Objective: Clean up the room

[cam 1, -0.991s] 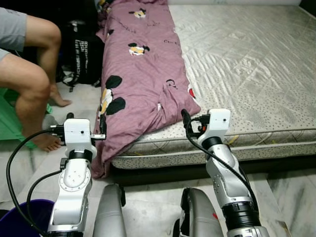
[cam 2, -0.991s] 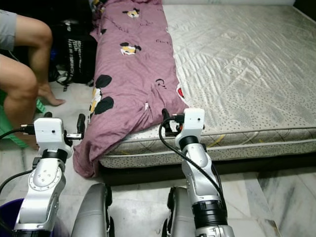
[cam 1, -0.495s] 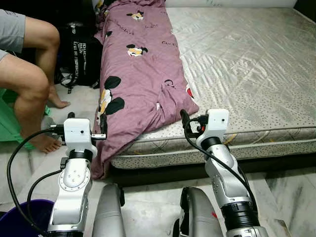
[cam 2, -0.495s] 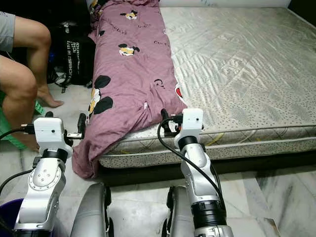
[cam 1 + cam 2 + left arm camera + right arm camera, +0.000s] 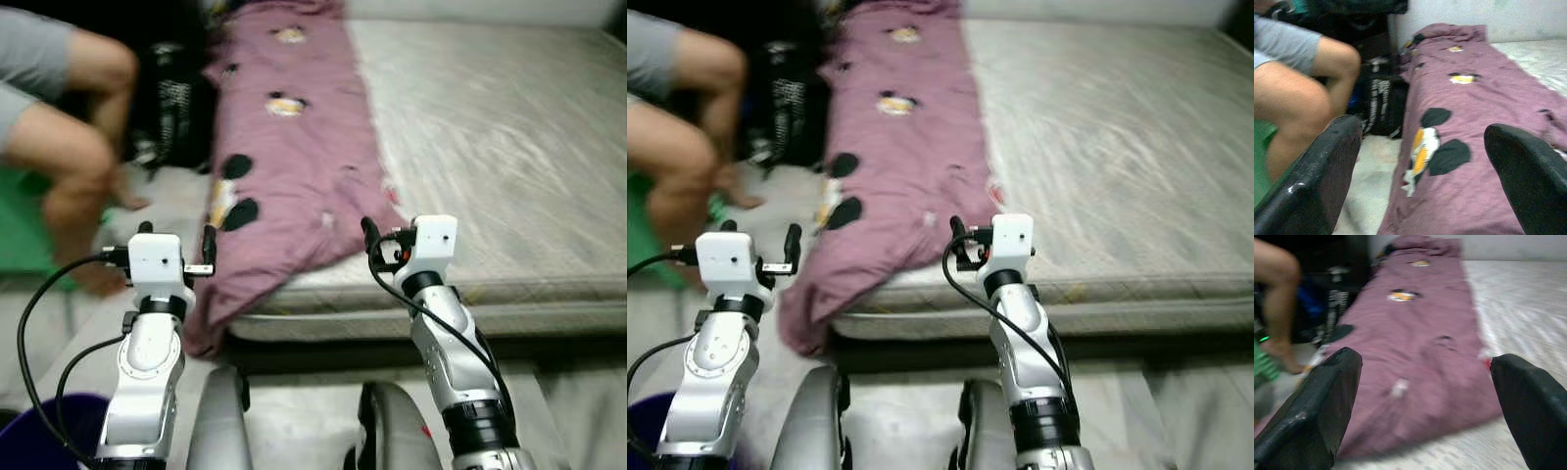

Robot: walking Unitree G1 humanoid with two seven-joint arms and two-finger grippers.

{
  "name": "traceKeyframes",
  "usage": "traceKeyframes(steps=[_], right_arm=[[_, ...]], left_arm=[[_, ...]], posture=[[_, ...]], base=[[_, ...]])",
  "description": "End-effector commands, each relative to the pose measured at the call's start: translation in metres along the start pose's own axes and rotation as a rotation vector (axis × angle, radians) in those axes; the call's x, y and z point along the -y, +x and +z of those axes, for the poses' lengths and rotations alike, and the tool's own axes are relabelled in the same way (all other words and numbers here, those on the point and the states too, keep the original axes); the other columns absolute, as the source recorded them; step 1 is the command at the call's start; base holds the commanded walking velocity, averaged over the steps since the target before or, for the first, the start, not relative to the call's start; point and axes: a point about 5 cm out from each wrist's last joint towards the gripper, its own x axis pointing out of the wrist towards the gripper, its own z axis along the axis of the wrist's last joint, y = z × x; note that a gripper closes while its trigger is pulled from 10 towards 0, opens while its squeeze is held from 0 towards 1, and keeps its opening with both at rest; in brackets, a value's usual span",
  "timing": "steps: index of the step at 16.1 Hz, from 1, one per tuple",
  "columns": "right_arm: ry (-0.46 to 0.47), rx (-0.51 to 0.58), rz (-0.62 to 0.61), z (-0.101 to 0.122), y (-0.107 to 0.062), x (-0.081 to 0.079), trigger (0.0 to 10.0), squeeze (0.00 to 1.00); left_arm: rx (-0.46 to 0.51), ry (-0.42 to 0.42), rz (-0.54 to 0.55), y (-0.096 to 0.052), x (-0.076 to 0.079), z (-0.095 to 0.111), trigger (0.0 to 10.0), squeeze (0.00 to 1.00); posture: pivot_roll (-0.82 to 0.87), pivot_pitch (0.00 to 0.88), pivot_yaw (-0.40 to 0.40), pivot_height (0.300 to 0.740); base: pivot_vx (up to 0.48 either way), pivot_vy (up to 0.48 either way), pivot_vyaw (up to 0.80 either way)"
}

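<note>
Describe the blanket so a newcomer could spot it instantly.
Start at the big pale mattress. Along its left edge runs the blanket, one long strip whose near end droops off the corner toward the floor. It is the only mauve-pink cloth here, printed with black and yellow cartoon figures.

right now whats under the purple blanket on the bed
The purple blanket lies along the left edge of the mattress, one end hanging to the floor. Anything beneath it is covered.

I am in a bedroom at home: a big bed [image 5: 509, 147] with a purple blanket [image 5: 284, 147] and a bag [image 5: 176, 98] beside it.
</note>
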Motion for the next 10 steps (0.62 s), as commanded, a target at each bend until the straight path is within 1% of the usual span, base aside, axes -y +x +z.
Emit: traceKeyframes(steps=[1,2,6,10], right_arm=[[-0.003,0.005,0.018,0.0018,0.0024,-0.0046,10.0,0.00],[-0.002,0.004,0.018,0.0018,0.0025,-0.0045,10.0,0.00],[0.002,-0.003,0.014,0.0011,0.0026,-0.0043,10.0,0.00],[0.007,-0.010,0.006,-0.0003,0.0026,-0.0028,10.0,0.00]], left_arm=[[0.006,0.003,0.004,-0.0002,-0.0032,0.0015,10.0,0.00],[0.006,0.003,0.003,-0.0001,-0.0033,0.0014,10.0,0.00],[-0.004,0.004,-0.001,0.0006,-0.0023,0.0001,10.0,0.00],[-0.009,0.010,-0.004,0.0011,0.0001,-0.0004,10.0,0.00]], posture=[[0.07,0.073,-0.022,0.587],[0.07,0.073,-0.023,0.587],[0.07,0.074,-0.022,0.587],[0.07,0.075,-0.025,0.587]], base=[[0.412,0.000,0.61],[0.409,0.000,0.61],[0.311,0.000,0.00],[0.000,0.000,0.00]])
